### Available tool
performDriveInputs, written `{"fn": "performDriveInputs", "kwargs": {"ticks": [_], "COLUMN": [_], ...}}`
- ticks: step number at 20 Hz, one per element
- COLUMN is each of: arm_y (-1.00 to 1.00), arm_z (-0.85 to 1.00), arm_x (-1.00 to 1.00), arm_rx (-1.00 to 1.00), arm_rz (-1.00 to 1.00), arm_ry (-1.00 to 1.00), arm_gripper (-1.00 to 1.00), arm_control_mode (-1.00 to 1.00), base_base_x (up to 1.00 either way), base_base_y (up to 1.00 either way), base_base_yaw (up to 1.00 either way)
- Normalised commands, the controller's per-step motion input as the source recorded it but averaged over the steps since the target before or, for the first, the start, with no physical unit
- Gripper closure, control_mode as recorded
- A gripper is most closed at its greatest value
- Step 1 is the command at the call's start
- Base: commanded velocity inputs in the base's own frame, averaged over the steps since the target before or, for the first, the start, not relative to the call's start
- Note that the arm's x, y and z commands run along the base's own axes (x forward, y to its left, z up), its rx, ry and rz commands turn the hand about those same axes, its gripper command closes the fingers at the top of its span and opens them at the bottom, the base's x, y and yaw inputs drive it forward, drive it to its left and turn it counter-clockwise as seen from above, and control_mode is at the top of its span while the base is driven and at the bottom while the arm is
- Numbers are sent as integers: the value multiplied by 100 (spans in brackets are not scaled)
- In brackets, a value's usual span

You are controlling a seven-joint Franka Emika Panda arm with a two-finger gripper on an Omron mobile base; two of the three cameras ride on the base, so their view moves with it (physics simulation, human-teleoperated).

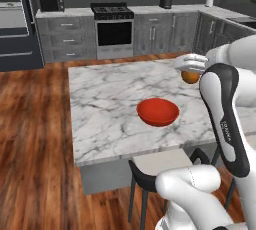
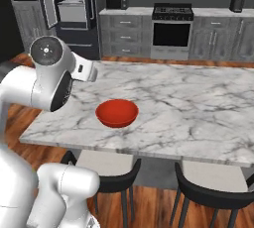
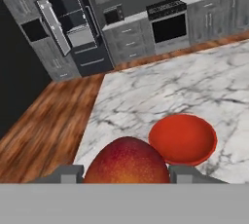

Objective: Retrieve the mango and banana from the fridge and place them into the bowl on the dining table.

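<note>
fridge (image 3: 73,28): far left, door swung open
dining table (image 1: 105,104): marble top, centre
bowl (image 1: 158,112): red, resting on the table
mango (image 3: 127,162): lodged between both fingers, raised over the table beside the bowl
gripper (image 3: 127,174): clenched around the mango

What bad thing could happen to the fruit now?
The gripper holds the mango above the marble dining table, off to the side of the red bowl. Let go here, it would likely hit the tabletop and might roll away. The fridge door also stands open, so cold may escape.
</note>
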Motion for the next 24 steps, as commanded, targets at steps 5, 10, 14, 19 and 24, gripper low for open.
{"fn": "performDriveInputs", "kwargs": {"ticks": [5, 10, 14, 19, 24], "arm_y": [-1, -10, 0, 0, 0], "arm_z": [-25, -32, -56, -65, -40], "arm_x": [30, 25, 50, 23, 4], "arm_rx": [0, 0, 0, -2, -4], "arm_rz": [8, 0, 0, 0, -3], "arm_ry": [25, 11, 2, -4, -2], "arm_gripper": [100, 100, 100, 100, 100], "arm_control_mode": [-100, -100, -100, -100, -100], "base_base_x": [0, 0, 0, 0, 0], "base_base_y": [0, 0, 0, 0, 0], "base_base_yaw": [0, 0, 0, 0, 0]}}
